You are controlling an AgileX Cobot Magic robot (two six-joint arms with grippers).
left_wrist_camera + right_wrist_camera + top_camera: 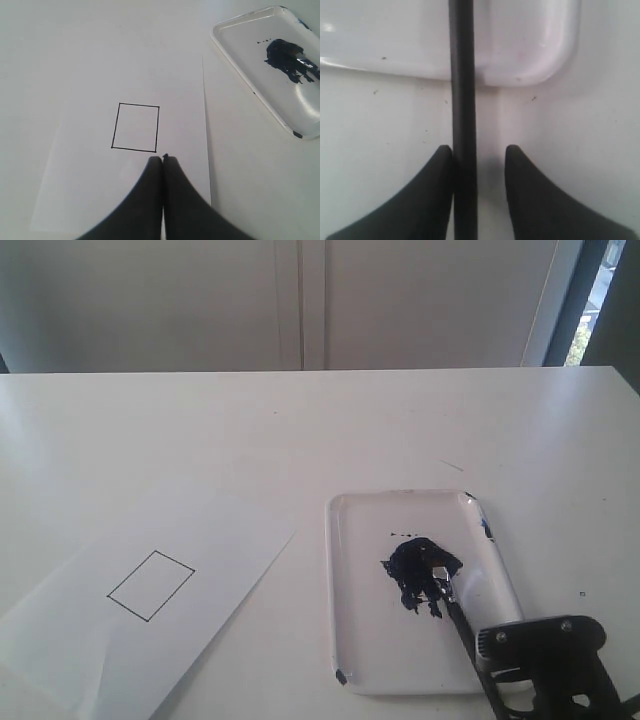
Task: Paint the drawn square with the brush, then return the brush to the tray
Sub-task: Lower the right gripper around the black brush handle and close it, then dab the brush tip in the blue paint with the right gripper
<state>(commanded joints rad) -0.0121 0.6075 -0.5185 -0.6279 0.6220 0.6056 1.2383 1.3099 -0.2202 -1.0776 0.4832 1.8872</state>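
Drawn square (135, 126) blank, nothing painted yet. Right gripper (479, 147) spread astride the brush (462, 75) handle, not clamped; bristles ahead of it in the blue blot (420, 570) on the tray (350, 640). Left gripper (162, 158) pressed together, empty, high above the table.

A white paper sheet (225, 562) lies askew on the white table (320, 430), pale wall panels (300, 300) behind.

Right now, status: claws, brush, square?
Left claw shut high above the table; drawn square unpainted. Right claw open around the brush handle. Bristles in the tray's blue blot. Nothing between tray and paper.
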